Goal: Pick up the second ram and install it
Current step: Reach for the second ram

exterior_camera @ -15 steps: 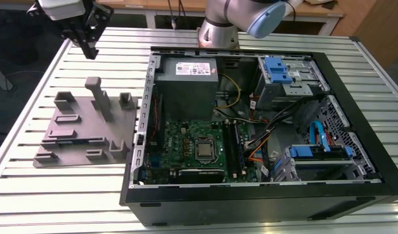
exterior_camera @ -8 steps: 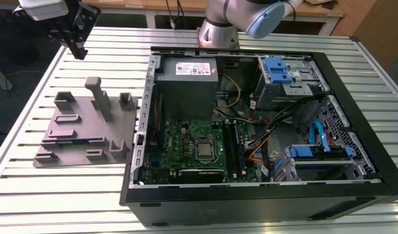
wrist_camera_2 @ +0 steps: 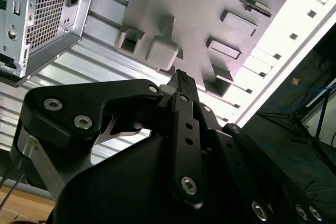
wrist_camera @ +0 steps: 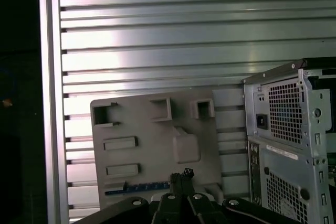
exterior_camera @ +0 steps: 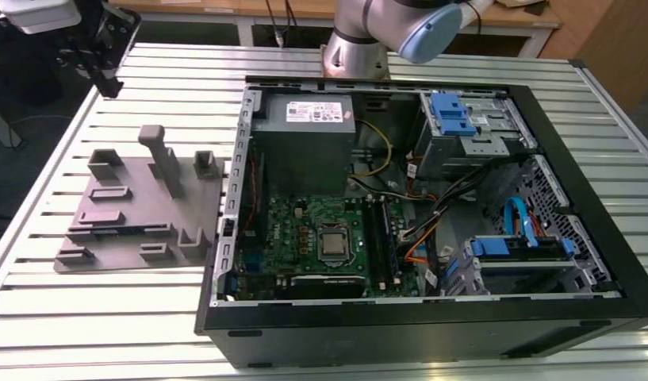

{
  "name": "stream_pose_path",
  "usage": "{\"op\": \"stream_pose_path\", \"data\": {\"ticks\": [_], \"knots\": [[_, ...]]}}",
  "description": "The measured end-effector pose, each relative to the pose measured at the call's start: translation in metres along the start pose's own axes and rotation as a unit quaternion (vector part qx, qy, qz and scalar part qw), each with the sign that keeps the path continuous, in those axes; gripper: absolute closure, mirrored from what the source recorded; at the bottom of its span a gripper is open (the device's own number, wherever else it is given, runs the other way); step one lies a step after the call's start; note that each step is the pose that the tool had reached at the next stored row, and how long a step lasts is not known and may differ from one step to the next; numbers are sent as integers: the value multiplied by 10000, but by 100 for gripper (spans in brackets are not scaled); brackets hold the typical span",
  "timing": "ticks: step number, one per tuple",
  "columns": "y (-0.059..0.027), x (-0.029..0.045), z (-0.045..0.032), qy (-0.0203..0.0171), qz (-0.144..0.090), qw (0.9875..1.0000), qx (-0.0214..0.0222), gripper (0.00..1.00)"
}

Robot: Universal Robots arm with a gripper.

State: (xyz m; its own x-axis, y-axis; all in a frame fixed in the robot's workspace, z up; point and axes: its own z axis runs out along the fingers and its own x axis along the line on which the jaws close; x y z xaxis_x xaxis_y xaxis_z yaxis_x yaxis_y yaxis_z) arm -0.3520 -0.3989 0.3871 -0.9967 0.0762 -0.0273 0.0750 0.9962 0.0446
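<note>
A: Gripper state?
B: The black 2-finger metal gripper (exterior_camera: 109,89) hangs high over the far corner of the silver slatted aluminium table (exterior_camera: 101,325), on the exterior view's left. It's closed right down. In the first wrist view the fingertips (wrist_camera: 187,173) sit together with nothing between them. The second wrist view agrees: gripper (wrist_camera_2: 181,75) closed and empty.

A: Where's the second ram?
B: The long thin dark green-blue memory stick, the second ram (wrist_camera: 137,188), stands on its long edge in a slot on the flat grey plastic fixture plate (wrist_camera: 157,145). It runs along the plate edge opposite the hollow square blocks. In the exterior view it shows as a thin dark strip (exterior_camera: 104,231) near the plate's front edge.

A: Contact?
B: None. The gripper is well apart from the plate (exterior_camera: 133,208) and above it.

A: Rest of the scene?
B: A black open desktop computer case (exterior_camera: 408,321) lies on its side just beside the plate, on the exterior view's right of it. Inside is a green motherboard (exterior_camera: 302,230) with a grey metal power supply box (exterior_camera: 302,151) behind it. I can't tell whether any stick sits in the board's slots. 2 blue plastic drive brackets (exterior_camera: 450,115) are at the case's far side.
</note>
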Motion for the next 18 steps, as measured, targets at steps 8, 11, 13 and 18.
{"op": "stream_pose_path", "data": {"ticks": [8, 11, 13, 18], "knots": [[-16, 212, 5, 0, 0, 10000, 0, 90], [-23, 295, 7, 0, 0, 10000, 0, 90], [-27, 343, 12, 0, 0, 10000, 0, 90], [-36, 453, 28, 0, 0, 10000, 0, 90]]}}
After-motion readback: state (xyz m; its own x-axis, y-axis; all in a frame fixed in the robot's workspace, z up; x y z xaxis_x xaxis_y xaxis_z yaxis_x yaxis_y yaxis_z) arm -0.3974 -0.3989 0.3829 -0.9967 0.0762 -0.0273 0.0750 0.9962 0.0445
